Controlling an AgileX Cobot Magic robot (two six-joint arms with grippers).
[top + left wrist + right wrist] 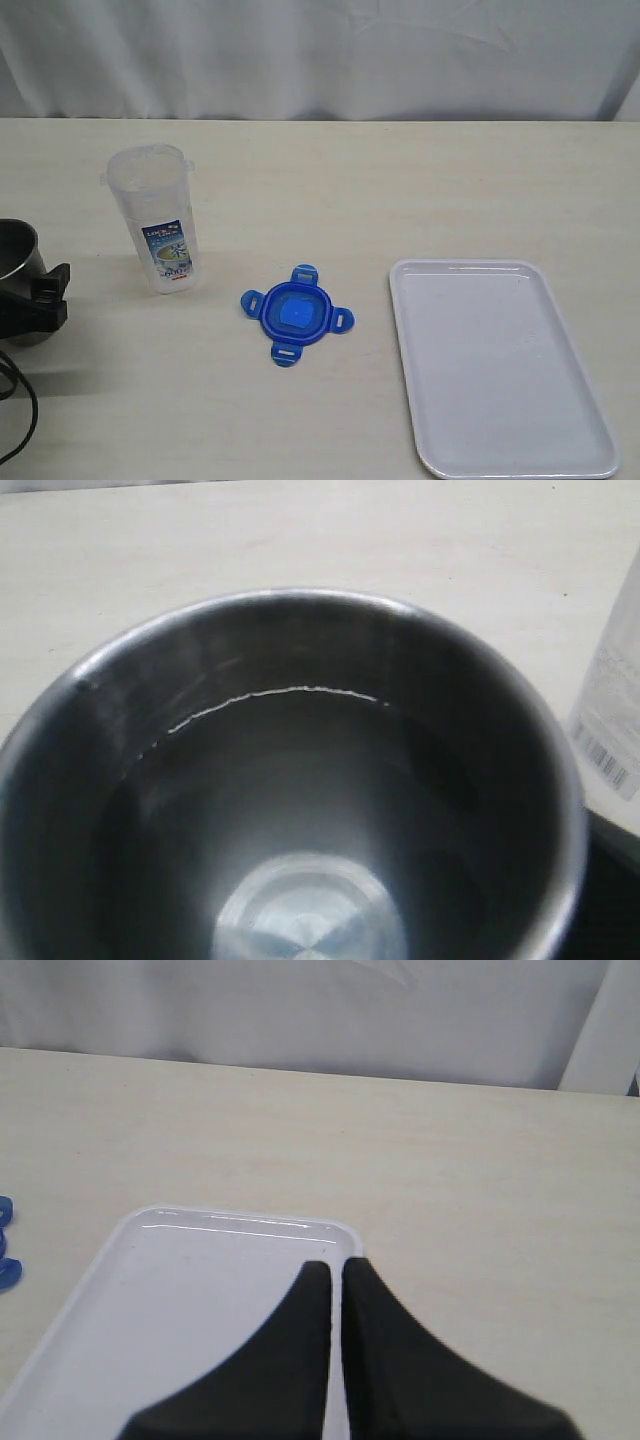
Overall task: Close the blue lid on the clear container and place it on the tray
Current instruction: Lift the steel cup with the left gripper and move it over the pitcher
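The tray [500, 370] lies empty at the near right corner. The blue lid [296, 314] lies unfitted toward the near edge. The clear container [160, 215] stands open toward the left edge. The right tool [336, 1280] is closed and empty. The left tool [45, 290] is at a metal cup [300, 830]; its state cannot be determined. No step is done.

The lid [296, 314] was glossy blue plastic. The container [160, 215] was clear, slightly cloudy plastic, with a smooth printed label [168, 255]. The tray [500, 370] was smooth white plastic, shining faintly along its rim. The cup [300, 680] was grey metal, dully reflective inside. The table [400, 190] showed a pale, matt wood grain. The backdrop [320, 50] was creased white cloth. The right gripper [336, 1272] was matt black.
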